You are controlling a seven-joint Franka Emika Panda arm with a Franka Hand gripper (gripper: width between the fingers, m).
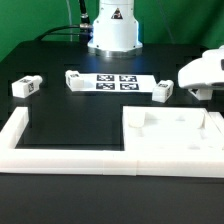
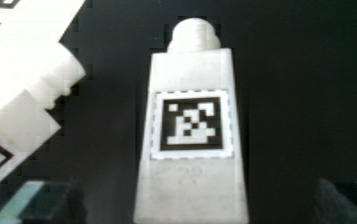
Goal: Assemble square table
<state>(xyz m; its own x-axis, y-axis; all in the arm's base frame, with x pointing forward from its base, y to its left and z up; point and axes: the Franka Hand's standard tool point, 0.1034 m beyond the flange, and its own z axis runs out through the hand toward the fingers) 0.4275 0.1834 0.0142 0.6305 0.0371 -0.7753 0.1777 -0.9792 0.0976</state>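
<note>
**DESK:** Where did the square table's parts lie?

**PHOTOGRAPHER:** The white tabletop (image 1: 170, 140) lay flat on the black table (image 1: 70, 120) at the exterior view's lower right, with its near edge against the low border wall (image 1: 60, 158). Four legs lay loose beyond it. The first leg (image 1: 25, 86) sat alone toward the exterior view's left. The second leg (image 1: 75, 78) lay at one end of the marker board (image 1: 115, 82), and the third leg (image 1: 162, 90) at the other end.

**DESK:** And the arm?

**PHOTOGRAPHER:** The gripper (image 1: 200, 90) hung at the exterior view's right, just beside the third leg and beyond the tabletop. In the wrist view, a tagged leg (image 2: 193, 120) lay lengthwise under the gripper (image 2: 193, 205), its peg (image 2: 196, 35) pointing away and its black-and-white tag facing up. The jaws stood spread wide. The dark fingertips (image 2: 42, 205) flanked the leg with a gap on either side, gripping nothing. This was the fourth leg. Another white piece (image 2: 29, 95) lay just beside it.
</note>
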